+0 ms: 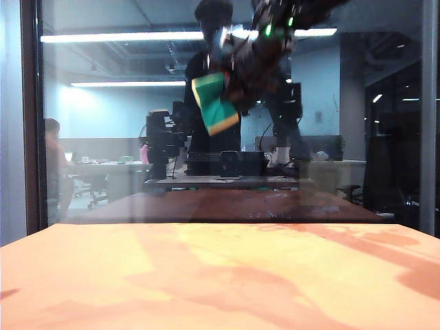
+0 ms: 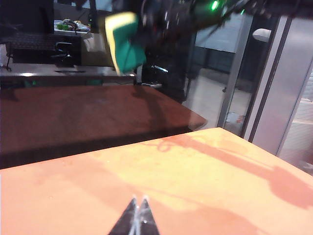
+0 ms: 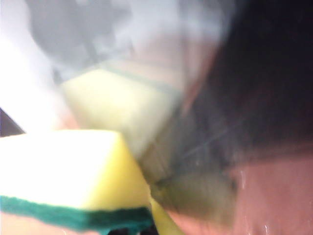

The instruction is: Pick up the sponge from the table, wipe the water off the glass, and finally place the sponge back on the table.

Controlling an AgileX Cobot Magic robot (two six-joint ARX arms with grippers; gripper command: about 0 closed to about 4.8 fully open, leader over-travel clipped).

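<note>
High against the glass, my right gripper is shut on the sponge, whose green face and cream edge show tilted. The left wrist view has the same sponge up at the pane, well above the table. Close up, the sponge fills the right wrist view, cream foam over a green band, with the right gripper dark at its edge and a dimmer mirrored copy behind. My left gripper is shut and empty, well above the orange table. I cannot make out the water on the pane.
A dark frame post bounds the glass on the left and a grey post on the right. Metal frame posts stand beyond the table's far corner. The pane mirrors an office, a dark figure and the tabletop.
</note>
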